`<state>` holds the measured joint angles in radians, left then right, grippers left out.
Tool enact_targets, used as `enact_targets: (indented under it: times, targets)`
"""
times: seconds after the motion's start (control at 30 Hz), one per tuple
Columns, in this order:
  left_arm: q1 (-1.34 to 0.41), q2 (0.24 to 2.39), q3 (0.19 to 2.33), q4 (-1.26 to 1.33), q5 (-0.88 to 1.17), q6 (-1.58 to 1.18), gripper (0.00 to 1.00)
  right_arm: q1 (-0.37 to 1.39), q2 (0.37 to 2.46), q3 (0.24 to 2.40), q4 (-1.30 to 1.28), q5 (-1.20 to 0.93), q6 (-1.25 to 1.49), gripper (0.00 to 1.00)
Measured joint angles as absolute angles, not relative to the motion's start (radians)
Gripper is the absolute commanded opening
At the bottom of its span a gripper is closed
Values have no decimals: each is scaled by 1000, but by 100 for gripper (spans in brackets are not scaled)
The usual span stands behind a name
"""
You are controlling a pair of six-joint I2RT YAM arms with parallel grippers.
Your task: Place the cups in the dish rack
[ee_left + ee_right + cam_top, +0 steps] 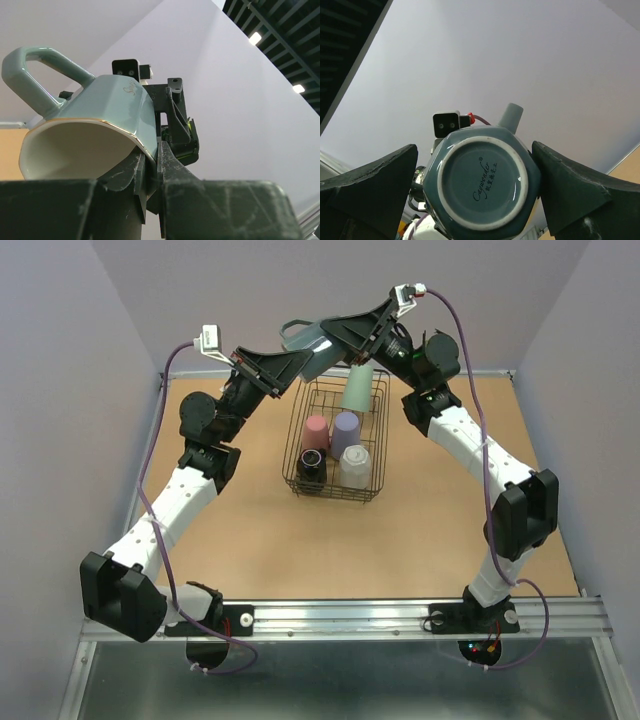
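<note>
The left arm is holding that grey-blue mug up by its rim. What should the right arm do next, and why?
Probably close the right gripper on the grey-blue mug. Its open fingers sit on either side of the mug's base with gaps showing, while the left gripper pinches the mug's rim wall. That looks like a handover waiting for the second grip.

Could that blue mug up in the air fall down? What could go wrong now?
Maybe. The left gripper pinches the glossy grey-blue handled mug only by its rim, so it might slip. The right gripper is open around the mug's base, not gripping; if the left lets go too soon, the mug could drop. It hangs about over the far end of the black wire dish rack, so it could hit the pale green cup there.
</note>
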<state>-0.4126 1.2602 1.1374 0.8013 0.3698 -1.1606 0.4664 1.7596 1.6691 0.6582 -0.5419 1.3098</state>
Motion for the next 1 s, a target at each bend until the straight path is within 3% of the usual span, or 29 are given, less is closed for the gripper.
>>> enact_targets:
  times: [0.07, 0.17, 0.2, 0.37, 0.4, 0.47, 0.5, 0.73, 1.0]
  targets:
    - [-413, 1260, 1132, 806, 364, -1171, 0, 467, 1763, 1669, 658, -543, 1311, 98]
    - [-413, 1261, 1129, 816, 360, -1181, 0, 467, 1769, 1669, 658, -548, 1312, 76]
    - [-413, 1261, 1127, 821, 360, -1184, 0, 467, 1771, 1669, 658, -551, 1316, 62]
    - [-412, 1261, 1120, 826, 353, -1196, 0, 468, 1777, 1669, 658, -553, 1310, 28]
    - [-411, 1261, 1120, 826, 355, -1196, 9, 468, 1777, 1669, 656, -553, 1311, 15]
    - [-411, 1261, 1120, 823, 356, -1195, 28, 468, 1778, 1671, 652, -553, 1310, 4]
    - [-410, 1261, 1120, 821, 358, -1193, 45, 468, 1780, 1676, 645, -554, 1307, 0]
    - [-410, 1236, 1118, 754, 384, -1121, 86, 473, 1800, 1747, 447, -555, 1199, 0]
    - [-402, 1107, 1066, 493, 344, -965, 90, 482, 1837, 1817, 251, -555, 1059, 0]
